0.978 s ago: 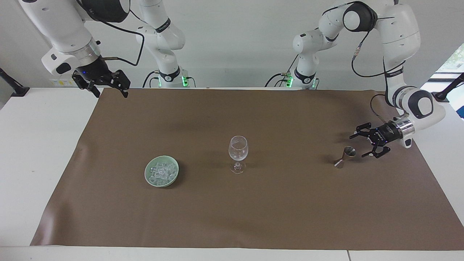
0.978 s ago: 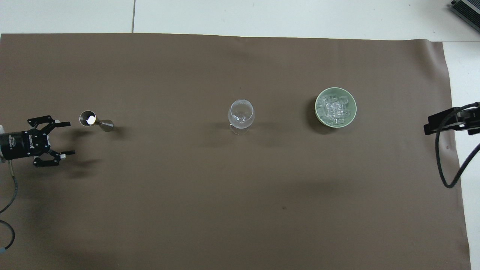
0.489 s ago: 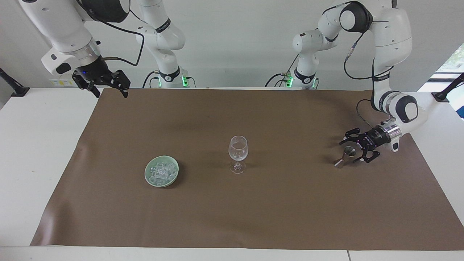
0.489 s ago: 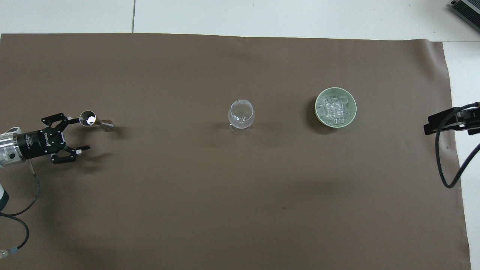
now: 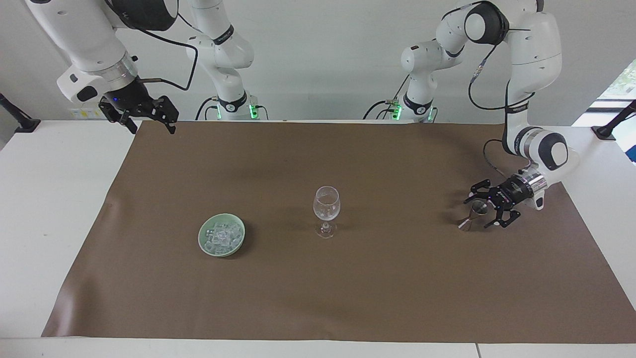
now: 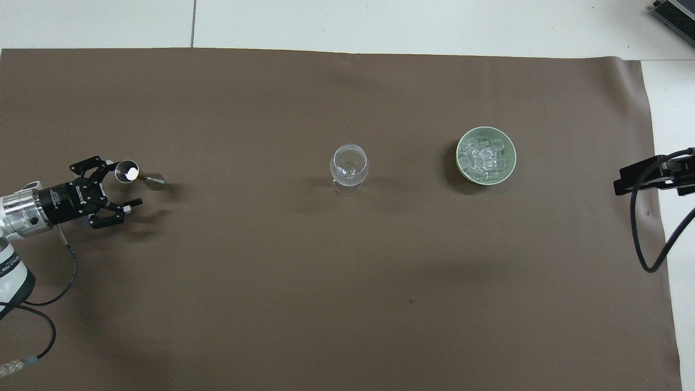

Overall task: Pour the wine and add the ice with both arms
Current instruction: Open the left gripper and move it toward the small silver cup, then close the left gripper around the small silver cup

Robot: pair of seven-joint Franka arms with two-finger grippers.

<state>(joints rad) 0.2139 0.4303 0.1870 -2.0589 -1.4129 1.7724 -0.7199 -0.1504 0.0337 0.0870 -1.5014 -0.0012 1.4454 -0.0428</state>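
The left gripper (image 5: 482,213) sits low at the right of the facing view, fingers spread wide on either side of a small metal measuring cup (image 5: 473,215) that stands upright on the brown mat (image 5: 348,288). Whether a finger touches the cup cannot be told; nothing is gripped. In the overhead view the same gripper (image 6: 120,186) shows at the left edge, its arm cut off by the frame, with the cup (image 6: 130,173) just off its upper fingertip – something pale glints inside the cup, too small to identify.

The right gripper (image 5: 147,123) hangs in the upper left of the facing view, over the mat's corner, fingers wide apart and holding nothing. From overhead only a dark part of it and a cable show at the right edge.

The ice (image 5: 222,236) is heaped in a pale green bowl (image 5: 204,242) at lower left of centre in the facing view (right of centre from overhead – ice (image 6: 485,157), bowl (image 6: 460,163)). A clear stemmed glass (image 5: 326,211) stands mid-mat, between bowl and cup; its contents cannot be made out.
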